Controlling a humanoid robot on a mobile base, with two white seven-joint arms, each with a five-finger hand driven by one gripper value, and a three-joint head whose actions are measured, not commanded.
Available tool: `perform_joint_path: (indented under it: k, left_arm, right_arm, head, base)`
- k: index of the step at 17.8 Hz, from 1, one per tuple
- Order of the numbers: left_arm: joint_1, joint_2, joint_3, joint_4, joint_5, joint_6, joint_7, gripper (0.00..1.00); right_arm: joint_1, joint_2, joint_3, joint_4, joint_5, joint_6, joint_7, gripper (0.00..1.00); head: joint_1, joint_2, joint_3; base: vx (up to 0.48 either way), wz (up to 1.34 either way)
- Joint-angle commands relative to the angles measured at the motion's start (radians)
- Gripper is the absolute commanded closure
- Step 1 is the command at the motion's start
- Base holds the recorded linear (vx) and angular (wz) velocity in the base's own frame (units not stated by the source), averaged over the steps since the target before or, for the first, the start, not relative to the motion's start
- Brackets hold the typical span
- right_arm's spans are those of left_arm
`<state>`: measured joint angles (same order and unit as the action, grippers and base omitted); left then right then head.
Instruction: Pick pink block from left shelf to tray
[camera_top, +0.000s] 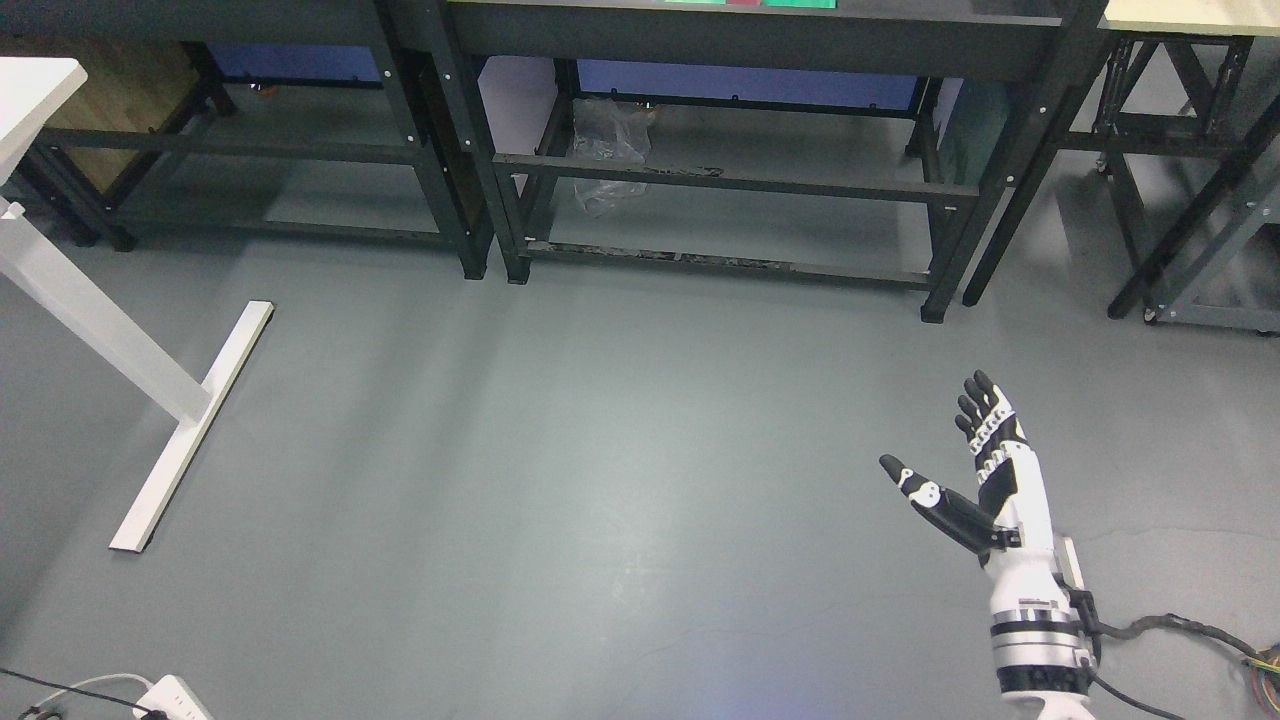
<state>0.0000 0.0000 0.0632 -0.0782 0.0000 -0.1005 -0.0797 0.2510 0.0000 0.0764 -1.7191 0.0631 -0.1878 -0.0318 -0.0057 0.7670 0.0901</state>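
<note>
The robot's right hand (985, 470) hangs over the grey floor (600, 480) at four o'clock, fingers spread, thumb out, holding nothing. Dark shelves (720, 180) stand at twelve o'clock; a pink sliver at the top edge, too cropped to identify.

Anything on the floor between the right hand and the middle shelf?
No. In the head view, only bare grey floor lies between the open right hand and the middle shelf.

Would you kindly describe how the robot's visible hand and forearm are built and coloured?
The right hand has a white shell with black jointed fingers and a black thumb bearing white patches. Its white wrist carries black and silver bands, and a black cable trails off it.
</note>
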Motion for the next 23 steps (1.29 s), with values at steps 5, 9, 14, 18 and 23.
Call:
perform_joint_path:
  k: [5,9,14,18,23]
  left_arm:
    - [0.006,0.017,0.0,0.0,-0.002,-0.001,0.0,0.0]
    - [0.006,0.017,0.0,0.0,-0.002,-0.001,0.0,0.0]
    - [0.006,0.017,0.001,0.0,-0.002,-0.001,0.0,0.0]
    - [0.006,0.017,0.001,0.0,-0.002,0.001,0.0,0.0]
    - [0.005,0.017,0.0,0.0,-0.002,-0.001,0.0,0.0]
  right_arm:
    - [-0.047,-0.017,0.006,-0.004,0.693,0.015,-0.169,0.0]
    - [-0.049,-0.017,0.04,-0.004,0.693,-0.002,-0.172,0.0]
    - [-0.05,-0.017,0.042,-0.005,0.693,-0.073,-0.18,0.0]
    - [-0.05,-0.017,0.04,-0.005,0.692,-0.085,-0.227,0.0]
    - [-0.05,-0.017,0.042,-0.005,0.692,-0.088,-0.229,0.0]
  head:
    - [0.0,0.0,0.0]
    - [0.0,0.0,0.0]
    - [0.0,0.0,0.0]
    - [0.0,0.0,0.0]
    - [0.0,0.0,0.0]
  base:
    - [0.113,-0.08]
    - [0.118,0.02]
    - [0.103,0.29]
    - [0.146,0.21]
    - [0.203,0.1]
